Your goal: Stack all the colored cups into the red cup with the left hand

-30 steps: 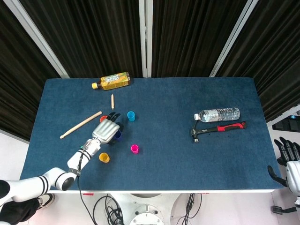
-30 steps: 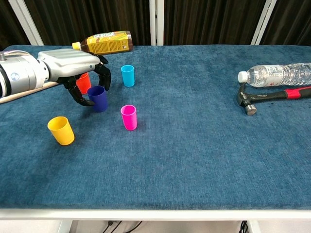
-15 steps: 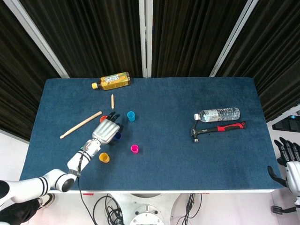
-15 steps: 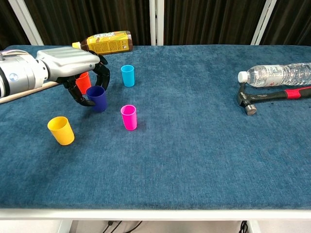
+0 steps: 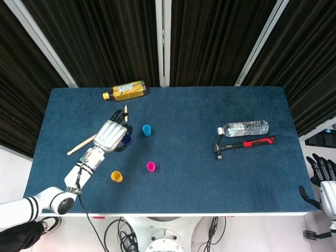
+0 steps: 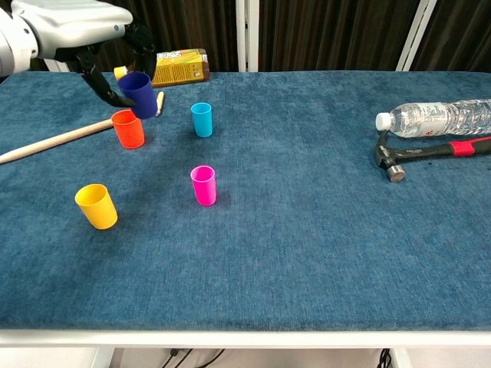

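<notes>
The left hand (image 6: 84,34) has lifted the dark blue cup (image 6: 138,93) to the chest view's upper left, fingers curled around it, just above the red cup (image 6: 128,128); stacking looks imminent.

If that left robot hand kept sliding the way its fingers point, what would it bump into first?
Probably the tea bottle past the left robot hand, or the curtain behind it; depth is hard to judge.
</notes>
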Tool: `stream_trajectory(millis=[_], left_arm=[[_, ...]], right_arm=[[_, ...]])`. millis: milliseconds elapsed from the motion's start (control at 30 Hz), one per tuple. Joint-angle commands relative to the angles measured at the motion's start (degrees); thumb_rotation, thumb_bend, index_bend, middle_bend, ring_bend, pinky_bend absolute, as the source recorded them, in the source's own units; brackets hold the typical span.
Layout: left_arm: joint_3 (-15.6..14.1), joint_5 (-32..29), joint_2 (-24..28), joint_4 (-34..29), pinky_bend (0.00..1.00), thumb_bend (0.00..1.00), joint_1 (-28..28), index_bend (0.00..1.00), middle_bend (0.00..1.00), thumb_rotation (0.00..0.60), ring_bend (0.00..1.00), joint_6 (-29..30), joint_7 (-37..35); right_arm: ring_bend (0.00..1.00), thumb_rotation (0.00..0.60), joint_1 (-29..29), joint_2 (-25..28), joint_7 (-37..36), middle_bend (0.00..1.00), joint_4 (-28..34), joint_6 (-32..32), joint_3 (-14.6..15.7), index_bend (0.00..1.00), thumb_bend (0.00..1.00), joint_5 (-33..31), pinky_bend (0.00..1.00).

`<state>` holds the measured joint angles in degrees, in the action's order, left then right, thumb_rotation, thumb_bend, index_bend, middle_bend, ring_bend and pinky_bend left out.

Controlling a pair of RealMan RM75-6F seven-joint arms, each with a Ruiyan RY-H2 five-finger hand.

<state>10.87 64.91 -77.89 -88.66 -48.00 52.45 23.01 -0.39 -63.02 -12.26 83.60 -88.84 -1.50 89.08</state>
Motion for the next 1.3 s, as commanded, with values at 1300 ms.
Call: stream_trajectory(millis=[1300], left_arm=[[-2.4, 0.0, 4.5, -4.6, 0.00, 0.09, 5.8, 0.15, 0.21, 0.600, 0.03, 6.2, -4.7]], right_arm=[[0.00, 0.600, 0.4, 0.1, -0.1, 0.00, -0.3, 1.1, -0.7, 0.00, 0.31, -1.3, 0.00]])
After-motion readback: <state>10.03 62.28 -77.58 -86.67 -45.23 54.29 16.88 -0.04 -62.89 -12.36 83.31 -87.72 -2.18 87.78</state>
